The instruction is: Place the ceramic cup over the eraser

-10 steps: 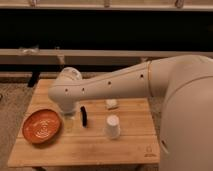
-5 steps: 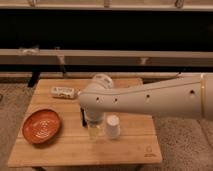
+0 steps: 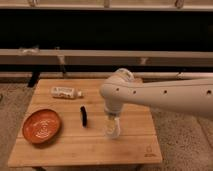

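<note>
The ceramic cup (image 3: pixel 113 132) is small, white and tapered, and stands on the wooden table (image 3: pixel 65 145) right of centre. The eraser (image 3: pixel 84 116) is a slim black bar lying flat on the table, a short way left of the cup. My gripper (image 3: pixel 112 121) hangs down from the big white arm (image 3: pixel 160 95) and sits right over the cup's top, partly hiding it. Whether it touches the cup does not show.
An orange plate (image 3: pixel 42 126) sits at the table's left front. A pale labelled bottle (image 3: pixel 66 92) lies on its side at the back left. A dark wall with a rail (image 3: pixel 100 55) runs behind the table.
The arm has swung right, from above the eraser to above the cup. The eraser now shows fully. The cup, plate and bottle have not moved.
</note>
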Robot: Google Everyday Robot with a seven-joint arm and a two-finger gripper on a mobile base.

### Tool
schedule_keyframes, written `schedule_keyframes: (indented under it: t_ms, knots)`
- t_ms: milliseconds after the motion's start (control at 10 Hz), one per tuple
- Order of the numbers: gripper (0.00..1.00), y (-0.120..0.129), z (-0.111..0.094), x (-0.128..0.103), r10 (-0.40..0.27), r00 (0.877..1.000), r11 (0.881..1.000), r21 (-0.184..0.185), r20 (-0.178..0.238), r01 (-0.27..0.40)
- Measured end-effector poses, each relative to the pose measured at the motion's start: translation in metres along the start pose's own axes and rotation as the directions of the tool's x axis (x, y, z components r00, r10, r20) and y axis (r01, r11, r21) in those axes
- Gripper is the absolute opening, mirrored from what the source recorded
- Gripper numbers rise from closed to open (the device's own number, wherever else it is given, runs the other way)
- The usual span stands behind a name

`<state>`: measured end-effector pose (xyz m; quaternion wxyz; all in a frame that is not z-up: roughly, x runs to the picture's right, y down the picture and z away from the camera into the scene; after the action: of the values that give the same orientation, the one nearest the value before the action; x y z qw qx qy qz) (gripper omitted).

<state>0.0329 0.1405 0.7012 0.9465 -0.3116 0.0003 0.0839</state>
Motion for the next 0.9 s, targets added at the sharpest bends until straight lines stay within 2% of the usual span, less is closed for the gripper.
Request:
schedule_keyframes:
  t_ms: [200,500,800,900]
  knots:
    - [0.8,-0.014,0.028,0.009,0.019,1.0,0.999,-0.029,-0.007,-0.02]
    - [0.8,-0.016,0.066,0.008,0.032,0.999,0.997,-0.073,0.007,-0.032]
    - [0.79,-0.013,0.082,0.004,0.044,0.999,0.997,-0.063,0.005,-0.044]
    - [0.75,-0.012,0.084,0.004,0.046,0.999,0.997,-0.063,0.002,-0.046]
